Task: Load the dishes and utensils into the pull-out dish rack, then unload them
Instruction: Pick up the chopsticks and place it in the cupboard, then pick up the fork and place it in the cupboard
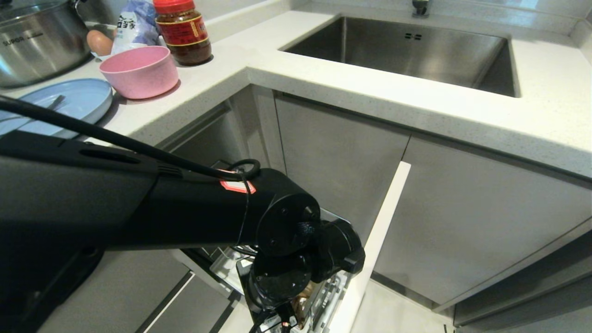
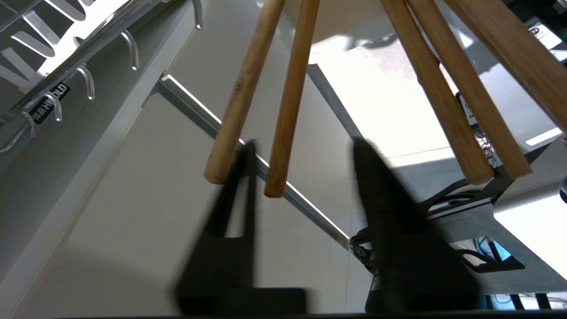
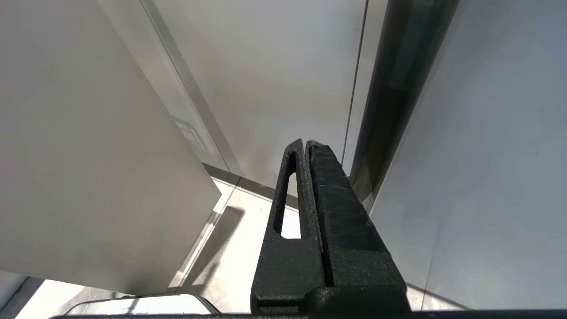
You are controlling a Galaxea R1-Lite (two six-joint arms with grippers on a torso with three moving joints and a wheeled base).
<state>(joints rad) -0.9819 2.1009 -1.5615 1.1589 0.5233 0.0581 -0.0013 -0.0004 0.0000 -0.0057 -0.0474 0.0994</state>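
My left arm (image 1: 286,231) reaches down into the pull-out dish rack (image 1: 330,296), behind its narrow white front panel (image 1: 381,231). In the left wrist view the left gripper (image 2: 305,164) is open. The ends of two wooden chopsticks (image 2: 283,110) hang there, one between the fingers and one beside a finger, and neither is clamped. More wooden sticks (image 2: 447,102) hang alongside them. Chrome wire prongs (image 2: 88,79) of the rack show nearby. The pink bowl (image 1: 138,71) and the light blue plate (image 1: 69,99) sit on the counter, with the fork (image 1: 54,102) lying on the plate. My right gripper (image 3: 306,144) is shut and empty, parked by cabinet fronts.
A lidded steel pot (image 1: 37,41), an egg (image 1: 99,42), a bag (image 1: 134,23) and a sauce jar (image 1: 184,30) stand at the back of the counter (image 1: 222,60). The steel sink (image 1: 407,51) is to the right. Grey cabinet doors (image 1: 462,222) flank the pulled-out rack.
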